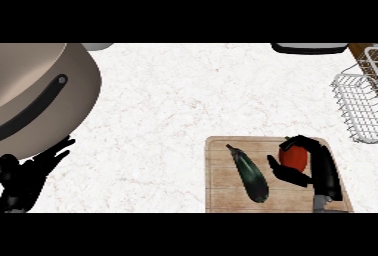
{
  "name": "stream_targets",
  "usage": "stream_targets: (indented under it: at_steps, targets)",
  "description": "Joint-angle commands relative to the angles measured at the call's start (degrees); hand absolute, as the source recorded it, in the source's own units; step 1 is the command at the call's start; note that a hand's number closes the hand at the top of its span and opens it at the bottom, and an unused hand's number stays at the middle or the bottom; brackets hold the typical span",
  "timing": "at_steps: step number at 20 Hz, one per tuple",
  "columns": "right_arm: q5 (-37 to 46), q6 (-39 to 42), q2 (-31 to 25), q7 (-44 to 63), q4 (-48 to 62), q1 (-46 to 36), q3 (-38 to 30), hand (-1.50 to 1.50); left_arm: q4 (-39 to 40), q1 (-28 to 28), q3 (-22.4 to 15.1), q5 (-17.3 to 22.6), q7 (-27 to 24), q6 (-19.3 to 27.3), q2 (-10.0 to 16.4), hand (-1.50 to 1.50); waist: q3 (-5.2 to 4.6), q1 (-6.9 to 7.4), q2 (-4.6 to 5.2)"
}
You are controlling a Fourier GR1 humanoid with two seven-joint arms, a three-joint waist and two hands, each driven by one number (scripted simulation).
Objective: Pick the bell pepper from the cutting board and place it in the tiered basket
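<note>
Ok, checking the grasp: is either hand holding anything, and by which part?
The right hand curls round the bell pepper, fingers on its far side, thumb on its near side. The left hand holds nothing.

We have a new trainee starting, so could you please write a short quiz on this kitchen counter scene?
1. True or false: the long dark green vegetable lies in the white wire tiered basket.
2. Which hand curls round the red bell pepper over the wooden cutting board?
3. The basket shows at the view's: A left edge, B right edge, C lower edge.
Key: 1 false, it lies on the board; 2 the right hand; 3 B.
</note>
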Motion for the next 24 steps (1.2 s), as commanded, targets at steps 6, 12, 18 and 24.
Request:
stream_targets:
  at_steps: [6, 12, 18, 24]
  targets:
    - [16.44, 2.08, -1.5, 9.72, -14.25, 10.46, 13.07, 1.5, -2.0, 0.15, 1.43, 0.17, 1.6, -0.5, 0.87, 0.0, -0.26, -0.3, -0.13]
    - [35.39, 12.18, -3.64, 24.31, -25.13, 11.94, 28.52, 1.5, -0.7, 1.61, 1.29, -0.78, 0.24, 0.01, 0.32, 0.0, -0.44, -0.56, -0.38]
    - [48.9, 18.65, -1.74, 37.64, -46.98, 12.48, 35.47, 1.5, -1.98, 2.54, 1.98, 0.13, -0.21, 0.01, -0.52, 0.0, -0.22, -0.78, -0.34]
    - [51.17, 29.75, 1.07, 44.19, -59.39, 5.16, 34.67, 1.5, 2.25, -4.03, 4.22, 1.86, 2.84, -2.23, 2.38, 0.0, -0.12, -0.47, 0.16]
